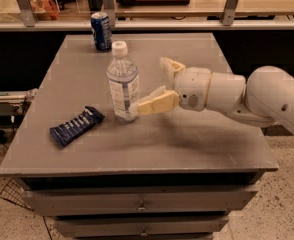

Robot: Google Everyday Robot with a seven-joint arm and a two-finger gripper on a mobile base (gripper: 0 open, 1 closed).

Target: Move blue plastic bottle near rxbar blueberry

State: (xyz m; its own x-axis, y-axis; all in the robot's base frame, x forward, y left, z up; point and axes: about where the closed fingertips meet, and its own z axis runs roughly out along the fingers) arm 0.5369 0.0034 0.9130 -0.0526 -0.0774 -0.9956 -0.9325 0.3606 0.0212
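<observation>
Camera view shows the blue plastic bottle [123,81] standing on the grey counter [197,144], left of centre, and the rxbar blueberry [77,126] lies just beside it, down and to the left, with a narrow strip of counter between the two. That looks like the job very nearly done: bottle and bar are close neighbours, while the blue soda can [102,31] sits well apart at the back edge. The claw [152,84] comes in from the right at the bottle's side with its fingers spread wide and nothing gripped. One finger angles up and away from the bottle. The other reaches low toward the label, its tip right at the bottle's lower right side, touching or a hair off, hard to call. What remains, by my reading, is only for the claw to draw clear without nudging the bottle over. The bottle is upright, long axis vertical, white cap pointing straight up. The bar lies flat, its long axis running diagonally from near-left to far-right, the far end aimed at the bottle's base.
</observation>
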